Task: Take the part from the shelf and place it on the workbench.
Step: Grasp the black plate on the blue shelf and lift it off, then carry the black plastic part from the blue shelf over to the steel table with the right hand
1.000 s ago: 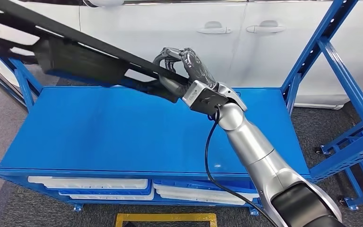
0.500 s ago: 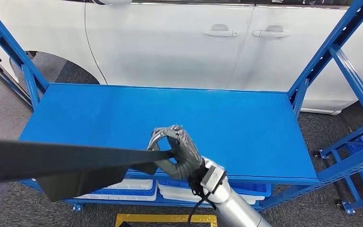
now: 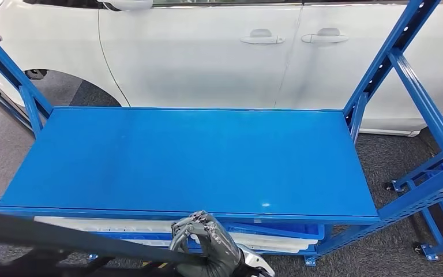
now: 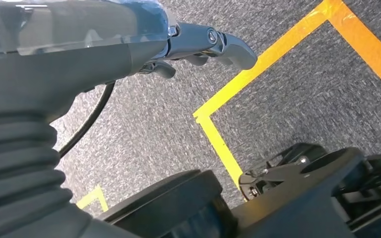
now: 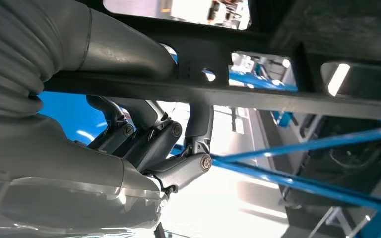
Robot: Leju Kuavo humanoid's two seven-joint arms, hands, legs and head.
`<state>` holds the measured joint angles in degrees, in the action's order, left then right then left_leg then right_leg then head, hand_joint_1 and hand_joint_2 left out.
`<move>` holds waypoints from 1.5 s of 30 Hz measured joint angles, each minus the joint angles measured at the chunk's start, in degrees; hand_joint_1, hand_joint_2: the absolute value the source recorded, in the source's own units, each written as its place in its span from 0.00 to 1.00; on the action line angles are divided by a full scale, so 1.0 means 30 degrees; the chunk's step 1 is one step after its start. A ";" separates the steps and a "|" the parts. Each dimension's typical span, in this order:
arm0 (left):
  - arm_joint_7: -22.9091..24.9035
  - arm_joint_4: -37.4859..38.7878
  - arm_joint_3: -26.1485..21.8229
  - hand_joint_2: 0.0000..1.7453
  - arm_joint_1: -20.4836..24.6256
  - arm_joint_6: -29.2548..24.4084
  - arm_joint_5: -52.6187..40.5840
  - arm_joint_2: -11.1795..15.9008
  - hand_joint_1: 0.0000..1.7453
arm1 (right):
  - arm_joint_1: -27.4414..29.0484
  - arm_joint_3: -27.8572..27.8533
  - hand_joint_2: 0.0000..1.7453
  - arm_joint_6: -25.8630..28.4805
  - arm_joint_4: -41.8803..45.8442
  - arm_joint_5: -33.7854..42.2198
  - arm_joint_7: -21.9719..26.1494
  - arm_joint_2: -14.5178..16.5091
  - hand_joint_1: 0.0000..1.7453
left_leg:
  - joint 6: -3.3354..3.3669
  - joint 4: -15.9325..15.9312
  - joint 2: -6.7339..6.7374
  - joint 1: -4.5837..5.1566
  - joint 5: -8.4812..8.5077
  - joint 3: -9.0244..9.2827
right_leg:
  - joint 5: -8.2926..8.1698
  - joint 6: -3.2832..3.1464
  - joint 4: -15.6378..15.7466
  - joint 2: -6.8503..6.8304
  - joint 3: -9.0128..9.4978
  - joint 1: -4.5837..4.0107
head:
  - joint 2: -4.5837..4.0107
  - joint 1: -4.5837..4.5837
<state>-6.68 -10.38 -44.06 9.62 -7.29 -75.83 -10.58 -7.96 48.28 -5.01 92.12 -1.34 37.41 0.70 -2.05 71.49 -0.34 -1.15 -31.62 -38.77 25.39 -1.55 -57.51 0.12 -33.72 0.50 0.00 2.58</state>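
Gripping one part (image 3: 46, 236): right hand (image 3: 210, 248)

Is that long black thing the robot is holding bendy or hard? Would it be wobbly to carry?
The black part probably is stiff: it runs straight out from the right hand without drooping. It looks fairly light, since one hand carries it. Being long and gripped at one spot, with much of it reaching out to one side, it would likely swing or tilt easily.

White car (image 3: 219, 52) at 12 o'clock; white trays (image 3: 277, 239) under blue top; yellow floor tape (image 4: 258, 74) on grey carpet (image 4: 144, 134).
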 joint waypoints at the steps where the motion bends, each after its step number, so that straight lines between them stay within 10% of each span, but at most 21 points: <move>1: -0.0042 0.0000 0.0000 1.00 0.0012 -0.0033 0.0000 0.0000 0.00 | 0.0126 0.0064 1.00 0.0091 -0.0015 -0.0152 0.0090 -0.0150 0.97 | 0.0010 -0.1235 0.0002 -0.0026 0.0658 0.0662 | 0.0025 0.0039 -0.0051 0.0015 0.0012 0.0006 | 0.0000 0.0000; 4: -0.0082 0.0000 0.0003 1.00 0.0084 -0.0206 0.0022 -0.0044 0.00 | 0.0384 0.0173 1.00 0.0205 -0.0047 -0.0450 0.0177 -0.0490 0.97 | 0.0286 -0.4155 -0.0020 0.0022 0.1565 0.2165 | 0.0115 0.0314 -0.0263 0.0060 -0.0050 -0.0079 | 0.0000 0.0002; 8: -0.0067 0.0000 0.0004 1.00 0.0109 -0.0319 0.0071 -0.0146 0.00 | 0.0510 0.0228 1.00 0.0081 -0.0113 -0.0744 0.0184 -0.0771 0.96 | 0.0843 -0.4441 -0.0021 0.0071 0.1688 0.2210 | 0.0228 0.0754 -0.0456 0.0065 -0.0159 -0.0041 | 0.0000 -0.0002; 14: 0.0002 0.0000 -0.0002 1.00 0.0213 -0.0386 0.0099 -0.0255 0.00 | 0.0535 0.0146 1.00 -0.0499 -0.0644 -0.1114 0.0213 -0.0962 0.97 | 0.1144 -0.4513 0.0044 0.0062 0.1825 0.2115 | 0.2599 0.1095 -0.5667 0.0047 -0.2506 0.0079 | 0.0000 -0.0002; 19: 0.0033 0.0000 -0.0002 1.00 0.0222 -0.0437 0.0111 -0.0366 0.00 | 0.0578 -0.0013 1.00 -0.0604 -0.0774 -0.1440 0.0220 -0.0980 0.96 | 0.0948 -0.4443 0.0002 0.0123 0.1770 0.2139 | 0.0326 0.0663 -0.0602 0.0041 0.0028 -0.0056 | 0.0002 -0.0002; 24: 0.0123 0.0000 0.0003 1.00 0.0225 -0.0748 0.0044 -0.0386 0.00 | 0.0712 -0.0185 1.00 -0.0673 -0.0778 -0.1580 0.0220 -0.0955 0.97 | 0.0410 -0.4057 0.0007 0.0130 0.1378 0.1995 | 0.0168 0.0224 0.0017 0.0035 0.0271 -0.0027 | 0.0002 -0.0002; 29: 0.0344 0.0000 0.0031 1.00 0.0173 -0.1175 -0.0058 -0.0375 0.00 | 0.0969 -0.0348 1.00 -0.0814 -0.0838 -0.1665 0.0220 -0.0947 0.97 | 0.0085 0.0758 0.0016 0.0095 -0.0688 -0.0213 | 0.0136 0.0022 0.0096 -0.0034 0.0307 -0.0038 | 0.0000 -0.0002; 33: 0.0322 0.0000 0.0027 1.00 0.0246 -0.1215 0.0108 -0.0364 0.00 | 0.1055 -0.0432 1.00 -0.0850 -0.0865 -0.1689 0.0220 -0.0947 0.97 | 0.0201 -0.3031 0.0027 0.0085 0.1458 0.1534 | 0.0227 0.0161 -0.0048 0.0020 0.0339 -0.0094 | 0.0000 -0.0002; 38: 0.0255 0.0000 0.0022 1.00 0.0234 -0.1042 0.0401 -0.0361 0.00 | 0.1102 -0.0544 1.00 -0.0879 -0.0862 -0.1749 0.0220 -0.0947 0.97 | 0.0840 -0.4466 -0.0005 0.0139 0.1799 0.2113 | 0.0288 0.0622 -0.0210 0.0052 0.0182 -0.0171 | 0.0004 -0.0002; 43: 0.0337 0.0000 -0.0104 1.00 0.0226 -0.0827 0.0778 -0.0352 0.00 | 0.1204 -0.0603 1.00 -0.0950 -0.0867 -0.1766 0.0220 -0.0947 0.97 | 0.1200 -0.4586 0.0058 0.0110 0.1921 0.2080 | 0.2754 0.1022 -0.4883 0.0026 -0.1934 -0.0030 | 0.0000 -0.0002; 45: 0.0419 0.0000 -0.0188 1.00 0.0200 -0.0593 0.0858 -0.0344 0.00 | 0.1348 -0.0637 1.00 -0.1023 -0.0873 -0.1715 0.0220 -0.0933 0.97 | 0.1198 -0.4579 0.0048 0.0123 0.1919 0.2081 | 0.2665 0.1042 -0.5577 0.0021 -0.2248 -0.0009 | 0.0000 -0.0002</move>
<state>-5.42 -10.38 -44.62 10.22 -9.07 -73.26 -11.61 -3.91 46.36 -8.08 89.50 -6.48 38.07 -2.10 1.54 57.75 -0.19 -0.78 -25.86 -32.52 33.39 1.58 -74.24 0.18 -40.46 0.47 0.00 2.58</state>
